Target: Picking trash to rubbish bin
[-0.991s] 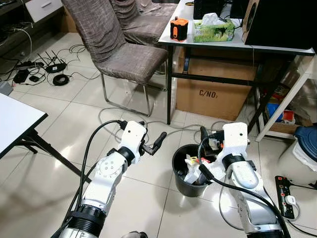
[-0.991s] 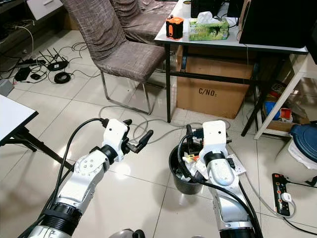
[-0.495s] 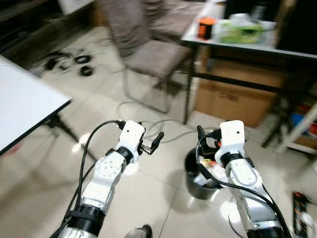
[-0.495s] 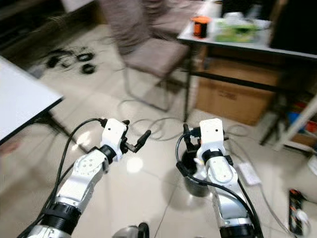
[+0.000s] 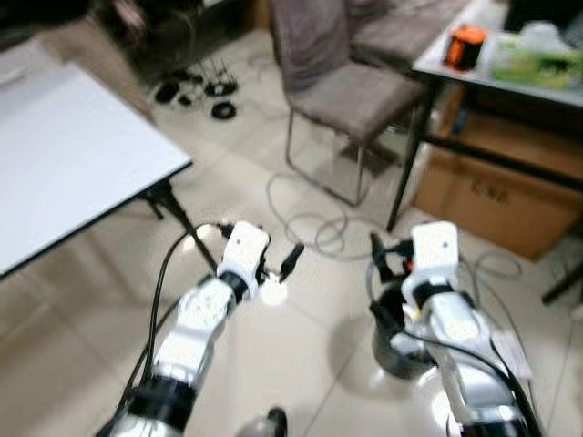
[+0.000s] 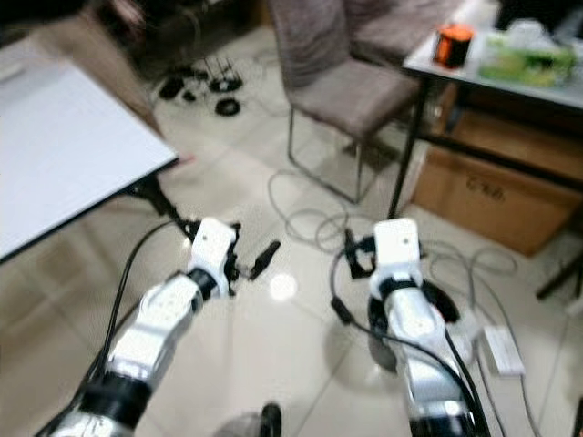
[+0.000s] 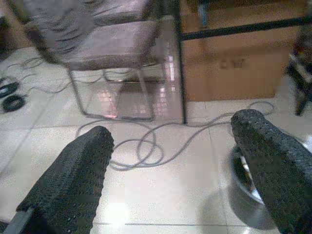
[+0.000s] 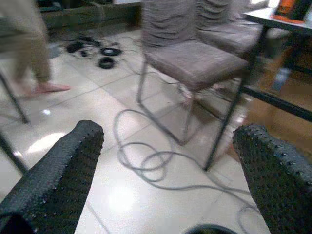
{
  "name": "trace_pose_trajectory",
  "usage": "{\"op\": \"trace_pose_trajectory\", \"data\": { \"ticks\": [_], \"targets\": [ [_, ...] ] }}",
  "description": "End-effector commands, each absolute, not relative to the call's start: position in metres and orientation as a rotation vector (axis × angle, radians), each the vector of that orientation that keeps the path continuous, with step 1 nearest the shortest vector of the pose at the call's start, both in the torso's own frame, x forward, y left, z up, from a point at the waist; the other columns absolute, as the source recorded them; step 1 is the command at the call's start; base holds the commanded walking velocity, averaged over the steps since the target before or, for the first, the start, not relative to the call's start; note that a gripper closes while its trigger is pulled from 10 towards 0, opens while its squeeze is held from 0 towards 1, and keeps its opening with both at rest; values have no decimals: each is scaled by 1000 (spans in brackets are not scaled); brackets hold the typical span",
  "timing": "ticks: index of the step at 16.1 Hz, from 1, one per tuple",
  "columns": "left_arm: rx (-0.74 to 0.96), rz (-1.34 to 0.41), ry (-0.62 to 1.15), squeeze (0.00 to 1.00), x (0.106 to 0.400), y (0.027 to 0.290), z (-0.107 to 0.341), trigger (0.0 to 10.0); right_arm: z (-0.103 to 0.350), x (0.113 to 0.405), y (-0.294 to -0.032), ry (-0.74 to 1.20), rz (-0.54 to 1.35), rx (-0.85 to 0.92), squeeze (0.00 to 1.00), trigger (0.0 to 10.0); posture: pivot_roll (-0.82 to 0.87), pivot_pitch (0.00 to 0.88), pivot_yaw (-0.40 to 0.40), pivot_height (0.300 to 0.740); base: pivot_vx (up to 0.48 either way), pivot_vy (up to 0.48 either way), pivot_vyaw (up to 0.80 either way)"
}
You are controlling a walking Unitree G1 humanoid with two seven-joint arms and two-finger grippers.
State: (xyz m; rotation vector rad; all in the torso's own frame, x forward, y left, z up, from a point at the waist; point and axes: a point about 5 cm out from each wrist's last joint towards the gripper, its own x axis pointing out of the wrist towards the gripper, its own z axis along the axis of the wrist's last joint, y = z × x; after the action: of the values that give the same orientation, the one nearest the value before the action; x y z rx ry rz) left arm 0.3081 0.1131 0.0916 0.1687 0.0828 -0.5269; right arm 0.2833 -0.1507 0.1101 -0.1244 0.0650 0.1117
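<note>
Currently right gripper (image 5: 381, 258) above the black rubbish bin (image 5: 393, 341), fingers wide; left gripper (image 5: 284, 262) well left of bin, also wide, empty.

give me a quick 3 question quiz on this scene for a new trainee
1. True or false: the left gripper is shut on a piece of trash.
2. Which gripper is nearer the black rubbish bin? A) left B) right
3. Fill in: the orange object stands on a ____.

Key
1. False: both grippers are open and hold nothing.
2. B: the bin sits under the right arm, by the grey cable on the tiled floor.
3. Table, beside the green tissue box, near the grey chair.
</note>
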Motion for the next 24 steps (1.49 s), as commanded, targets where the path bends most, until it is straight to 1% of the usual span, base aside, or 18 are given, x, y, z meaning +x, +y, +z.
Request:
{"op": "trace_pose_trajectory", "data": {
  "ticks": [1,10,12,14,16,19,24],
  "targets": [
    [179,-505,91,0,309,117,92,10000,109,282,-144,68,143,-114,0,10000,-82,98,94,740,0,0,725],
    [188,-432,108,0,314,124,92,10000,109,281,-138,64,201,-97,0,10000,-84,95,97,740,0,0,713],
    [193,-383,118,0,317,129,91,10000,109,281,-138,64,203,-95,0,10000,-84,95,97,740,0,0,706],
    [155,-318,121,0,324,137,95,10000,109,281,-139,62,198,-95,0,10000,-82,89,97,740,0,0,706],
    [146,-301,121,0,326,140,97,10000,110,282,-141,61,187,-93,0,10000,-82,89,97,740,0,0,666],
    [134,-295,126,0,326,140,96,10000,111,284,-143,63,166,-89,0,10000,-81,87,94,740,0,0,0],
    [114,-283,140,0,326,143,95,10000,113,283,-147,52,135,-88,0,10000,-82,90,88,740,0,377,0]
  ]
}}
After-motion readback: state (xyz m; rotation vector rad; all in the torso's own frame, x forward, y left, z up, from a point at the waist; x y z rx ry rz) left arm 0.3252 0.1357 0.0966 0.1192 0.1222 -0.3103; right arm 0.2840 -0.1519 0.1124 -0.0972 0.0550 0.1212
